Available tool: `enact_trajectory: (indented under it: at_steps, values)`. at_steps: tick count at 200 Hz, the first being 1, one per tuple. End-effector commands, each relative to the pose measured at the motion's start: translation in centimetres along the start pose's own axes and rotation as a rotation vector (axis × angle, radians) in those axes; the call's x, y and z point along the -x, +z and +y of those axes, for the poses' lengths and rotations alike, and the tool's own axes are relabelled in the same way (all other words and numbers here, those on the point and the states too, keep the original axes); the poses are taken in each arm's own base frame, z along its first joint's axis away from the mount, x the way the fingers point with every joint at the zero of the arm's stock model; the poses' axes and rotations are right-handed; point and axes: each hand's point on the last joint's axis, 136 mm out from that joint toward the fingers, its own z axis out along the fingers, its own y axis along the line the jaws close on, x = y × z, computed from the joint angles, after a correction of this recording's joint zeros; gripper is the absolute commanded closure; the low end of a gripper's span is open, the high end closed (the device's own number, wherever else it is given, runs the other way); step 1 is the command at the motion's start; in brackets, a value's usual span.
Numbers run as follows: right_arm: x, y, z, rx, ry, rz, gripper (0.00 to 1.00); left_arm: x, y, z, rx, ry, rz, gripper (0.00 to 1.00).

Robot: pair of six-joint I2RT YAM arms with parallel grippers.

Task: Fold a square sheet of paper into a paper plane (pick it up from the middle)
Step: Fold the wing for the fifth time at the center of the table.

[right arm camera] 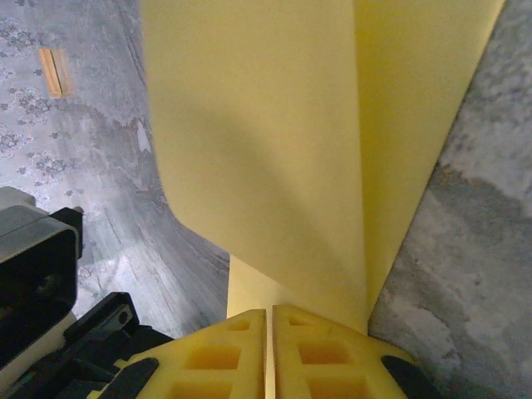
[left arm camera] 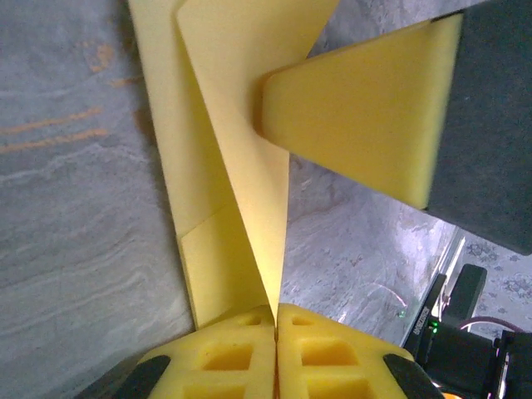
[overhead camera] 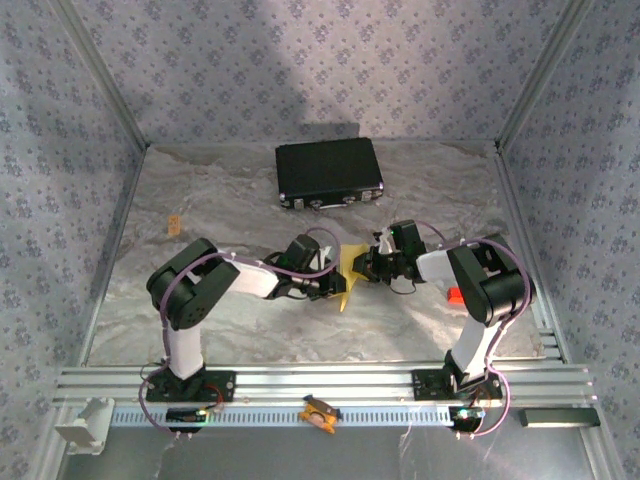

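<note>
Your left gripper is closed on the partly folded sheet of paper, and the right gripper, slightly open, presses on it at the middle of the worktop. Pull the arms apart and the thin sheet may tear. Twist either wrist and the crease may skew.

text: none legible | labels, brands: none | numbers, signs: none | black case: too small to tell

The paper plane is smooth matt paper, the jaws rubbery plastic, the table marbled matt.
</note>
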Motion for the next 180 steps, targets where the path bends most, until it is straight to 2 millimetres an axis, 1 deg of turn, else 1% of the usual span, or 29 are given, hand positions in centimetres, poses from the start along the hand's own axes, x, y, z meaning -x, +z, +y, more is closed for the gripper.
enact_trajectory:
  at_steps: [1,17,56,76,106,134,163,171,180]
  values:
    - [-1.4,0.8,-3.1,-0.111,0.046,0.028,0.87,-1.5,0.2,0.9,0.002,-0.030,0.067,0.91]
    - [-1.5,0.9,-3.1,-0.112,0.049,0.031,0.87,-1.8,0.2,0.6,-0.007,-0.028,0.079,0.91]
    - [-1.5,0.8,-3.2,-0.117,0.047,0.030,0.87,-2.3,0.0,0.9,-0.005,-0.037,0.102,0.91]
    - [-1.5,0.8,-3.2,-0.120,0.048,0.031,0.87,-2.6,-0.1,1.4,0.012,-0.046,0.108,0.96]
    - [-1.5,0.8,-3.4,-0.125,0.046,0.030,0.87,-2.8,0.1,0.8,-0.019,-0.037,0.129,1.00]
    - [-1.5,0.8,-3.3,-0.126,0.047,0.029,0.87,-3.3,0.2,0.7,-0.026,-0.030,0.154,1.00]
    - [-1.6,0.9,-3.4,-0.130,0.048,0.032,0.88,-4.2,0.4,1.5,-0.009,-0.044,0.188,1.00]
    - [-1.6,0.9,-3.3,-0.131,0.046,0.032,0.88,-4.4,0.4,1.8,-0.003,-0.049,0.194,0.97]
    - [-1.6,0.9,-3.4,-0.133,0.046,0.032,0.88,-4.5,0.4,1.8,-0.004,-0.049,0.196,0.96]
